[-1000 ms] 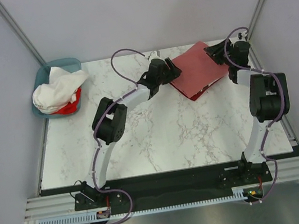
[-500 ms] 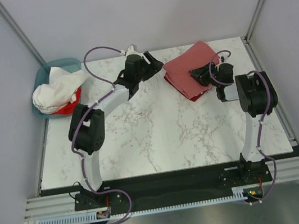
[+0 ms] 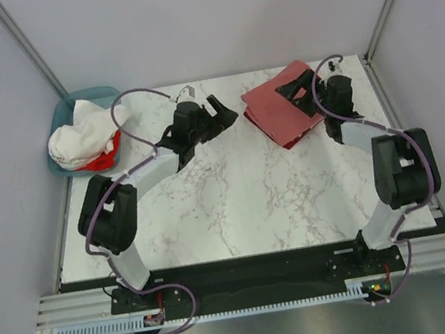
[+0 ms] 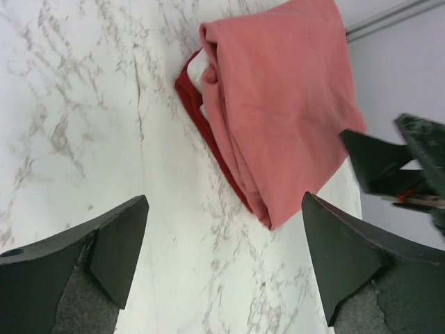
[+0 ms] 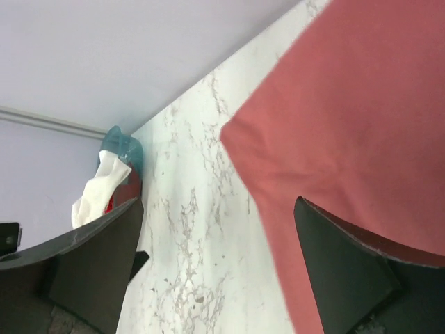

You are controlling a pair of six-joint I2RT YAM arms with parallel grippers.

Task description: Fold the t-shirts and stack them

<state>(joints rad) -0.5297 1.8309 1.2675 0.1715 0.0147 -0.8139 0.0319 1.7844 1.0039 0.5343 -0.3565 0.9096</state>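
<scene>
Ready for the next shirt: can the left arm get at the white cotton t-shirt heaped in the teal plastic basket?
Probably yes: the white cotton t-shirt tops the teal plastic basket uncovered, and only marble tabletop lies between it and the open left tool.

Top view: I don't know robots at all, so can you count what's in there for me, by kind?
Arms: 2, the left arm and the right arm
Baskets: 1, the teal basket
Shirt piles: 2, a folded stack and a loose heap
Total: 5
</scene>
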